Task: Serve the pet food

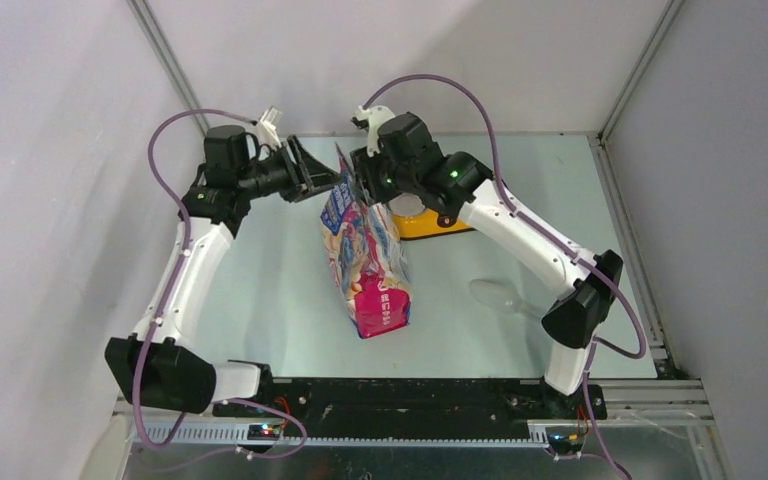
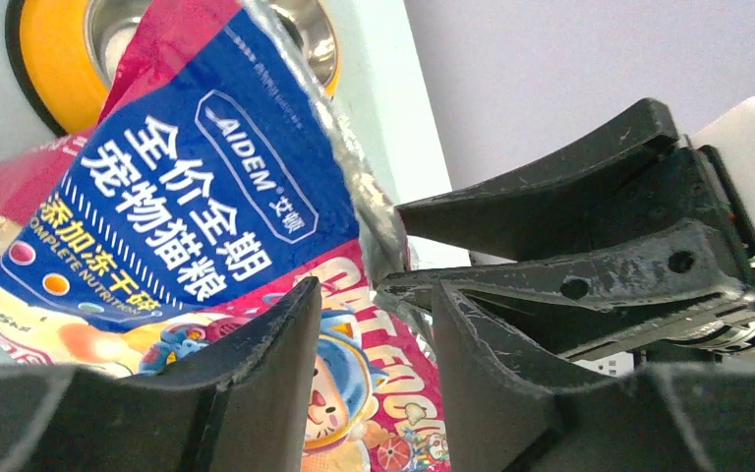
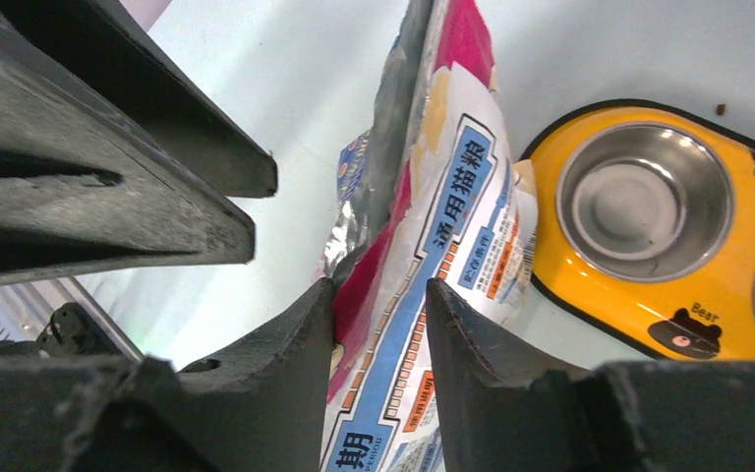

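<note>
The right gripper (image 3: pixel 378 290) is part open around the cat food bag (image 1: pixel 365 250) at its mouth, mid-table toward the far edge. The left gripper (image 2: pixel 376 290) is hanging spread, needing the opposite lip. The bag is keeping the hidden pet food inside.

Worktop (image 1: pixel 280 300) stock:
- cat food bag (image 1: pixel 365 250): 1, centre.
- yellow double bowl (image 1: pixel 430 225): 1, far right of centre, with 2 steel cups (image 3: pixel 644 202).
- clear scoop (image 1: pixel 495 295): 1, right.
- loose kibble pellet (image 3: pixel 721 108): 1, beside the bowl.
- Arms: 2, carrying left tool (image 1: pixel 322 175) and right tool (image 1: pixel 360 182).
</note>
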Robot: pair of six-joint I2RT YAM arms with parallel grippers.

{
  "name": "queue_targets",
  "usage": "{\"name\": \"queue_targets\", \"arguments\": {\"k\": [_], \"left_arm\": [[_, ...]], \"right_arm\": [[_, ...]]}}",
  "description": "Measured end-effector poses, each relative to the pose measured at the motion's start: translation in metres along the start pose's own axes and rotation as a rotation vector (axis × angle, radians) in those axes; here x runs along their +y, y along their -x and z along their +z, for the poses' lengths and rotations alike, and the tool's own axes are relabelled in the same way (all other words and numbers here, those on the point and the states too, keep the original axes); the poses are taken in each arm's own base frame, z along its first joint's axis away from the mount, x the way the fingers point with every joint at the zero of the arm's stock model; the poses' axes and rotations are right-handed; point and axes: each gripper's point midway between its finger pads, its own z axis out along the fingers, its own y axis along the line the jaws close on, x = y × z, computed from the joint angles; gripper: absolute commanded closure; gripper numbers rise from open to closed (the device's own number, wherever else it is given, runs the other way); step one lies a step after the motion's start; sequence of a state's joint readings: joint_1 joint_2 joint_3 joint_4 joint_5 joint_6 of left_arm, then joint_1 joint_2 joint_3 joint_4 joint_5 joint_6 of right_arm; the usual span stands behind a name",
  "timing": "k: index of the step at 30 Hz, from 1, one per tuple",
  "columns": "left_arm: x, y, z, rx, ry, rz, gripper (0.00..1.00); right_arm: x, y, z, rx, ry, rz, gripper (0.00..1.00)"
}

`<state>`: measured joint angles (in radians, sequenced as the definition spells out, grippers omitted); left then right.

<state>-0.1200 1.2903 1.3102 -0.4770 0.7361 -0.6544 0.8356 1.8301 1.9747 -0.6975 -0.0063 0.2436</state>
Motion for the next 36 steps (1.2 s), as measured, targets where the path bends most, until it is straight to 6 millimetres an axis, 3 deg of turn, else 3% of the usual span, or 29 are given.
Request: {"name": "queue_targets", "arguments": {"k": [5, 12, 17, 28, 36], "left_arm": [[-0.006, 0.012, 0.002, -0.019, -0.005, 0.013, 0.49], [0.011, 0.025, 0.018, -0.024, 0.049, -0.012, 0.54], [0.020, 0.028, 0.026, -0.018, 0.071, -0.025, 0.59], [0.012, 0.012, 0.043, 0.038, 0.080, -0.009, 0.72], [0.021, 0.007, 0.044, 0.040, 0.157, 0.013, 0.87]], "right_arm": [[-0.004, 0.002, -0.006, -0.010, -0.021, -0.002, 0.62], [-0.003, -0.002, -0.005, -0.004, -0.011, -0.008, 0.66], [-0.002, -0.002, -0.004, -0.007, -0.002, -0.010, 0.74], [0.001, -0.002, -0.004, -0.007, 0.010, -0.012, 0.79], [0.000, -0.002, 0.002, -0.001, 0.004, -0.011, 0.86]]}}
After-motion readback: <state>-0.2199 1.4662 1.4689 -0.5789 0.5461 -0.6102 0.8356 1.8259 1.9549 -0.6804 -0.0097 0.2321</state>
